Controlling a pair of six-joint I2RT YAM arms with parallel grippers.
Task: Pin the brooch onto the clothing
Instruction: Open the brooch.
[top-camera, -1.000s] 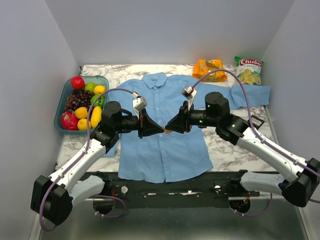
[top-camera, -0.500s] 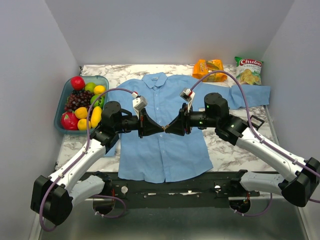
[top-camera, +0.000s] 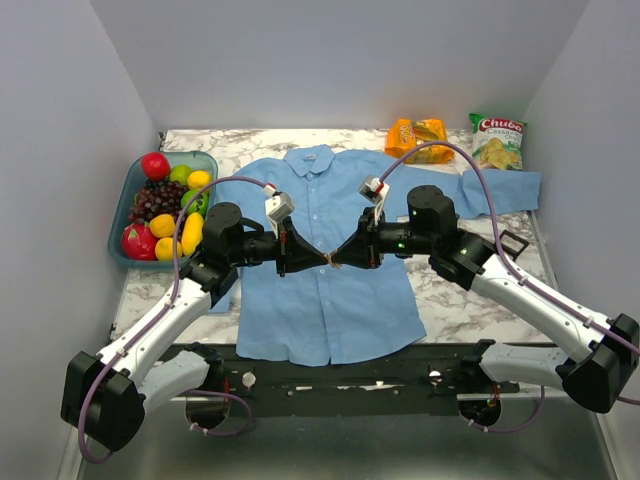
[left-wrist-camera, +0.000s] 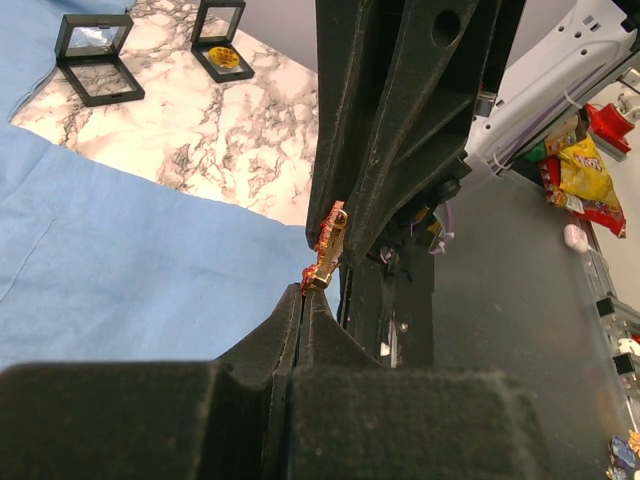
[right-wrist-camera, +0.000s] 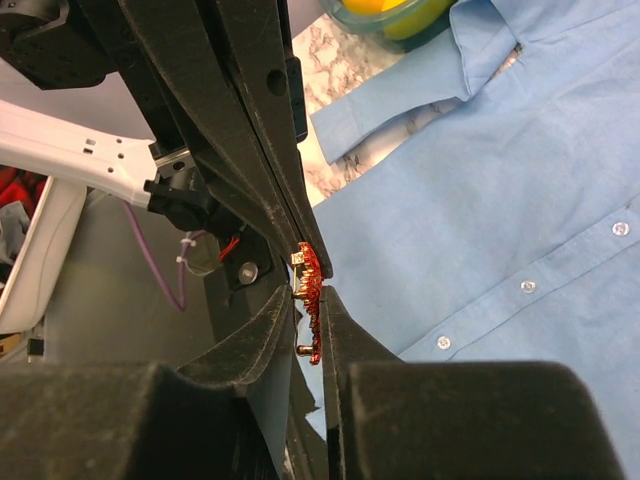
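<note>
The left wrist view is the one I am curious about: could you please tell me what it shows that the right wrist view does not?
Only the left wrist view shows two small black trays and a yellow snack bag. Only the right wrist view shows the shirt's buttons, a sleeve cuff and the fruit bowl's rim. Both show the blue shirt and the brooch, pinched by the left fingers and the right fingers.

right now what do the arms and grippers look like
The left arm and right arm have white shells with black joints, each with a looping purple cable. The left gripper and right gripper have black, tapered fingers.
</note>
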